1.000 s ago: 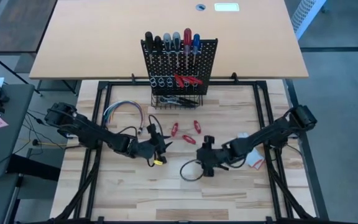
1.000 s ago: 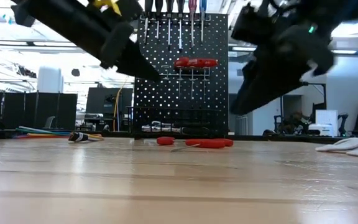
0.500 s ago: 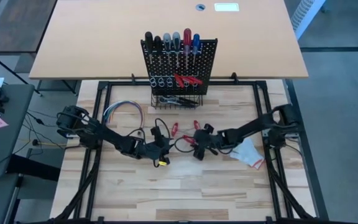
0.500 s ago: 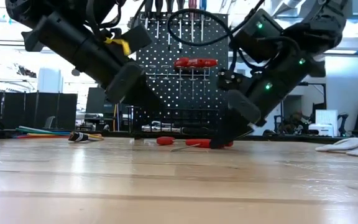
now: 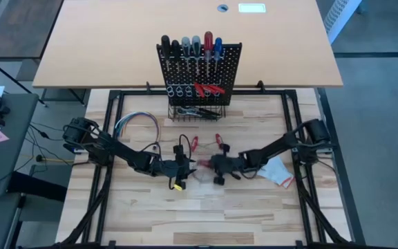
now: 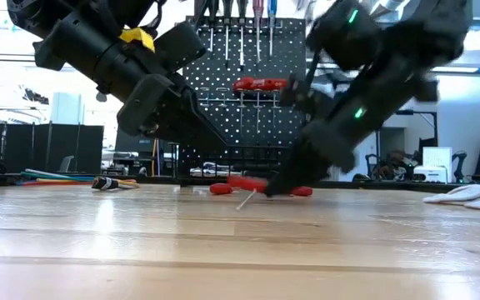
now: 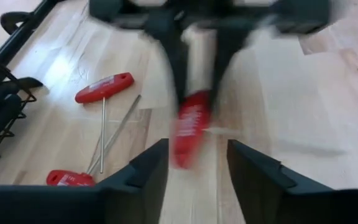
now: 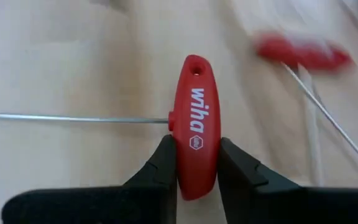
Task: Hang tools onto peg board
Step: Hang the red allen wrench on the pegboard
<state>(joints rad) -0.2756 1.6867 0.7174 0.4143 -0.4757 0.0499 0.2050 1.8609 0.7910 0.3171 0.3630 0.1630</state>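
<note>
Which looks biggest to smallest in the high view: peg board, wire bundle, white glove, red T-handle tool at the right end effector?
1. Peg board.
2. Wire bundle, as its loop spreads.
3. White glove, partly under the right arm, so unsure against the wires.
4. Red T-handle tool in the right end effector, blurred.

Centre of the table (image 5: 254, 207) is crowded: the left gripper (image 5: 187, 164) and right gripper (image 5: 209, 164) face each other closely, the right's fingers clamped on a red T-handle tool (image 8: 196, 124), leaving little passage between them. Just behind lie 2 more red T-handle tools (image 7: 104, 88), their shafts crossing, blocking the direct lane to the peg board (image 5: 200, 72). Its wire basket (image 5: 197, 111) stands at the base. A wire bundle (image 5: 135, 123) occupies the left rear, a white glove (image 5: 275, 171) the right. The near half of the table lies open.
</note>
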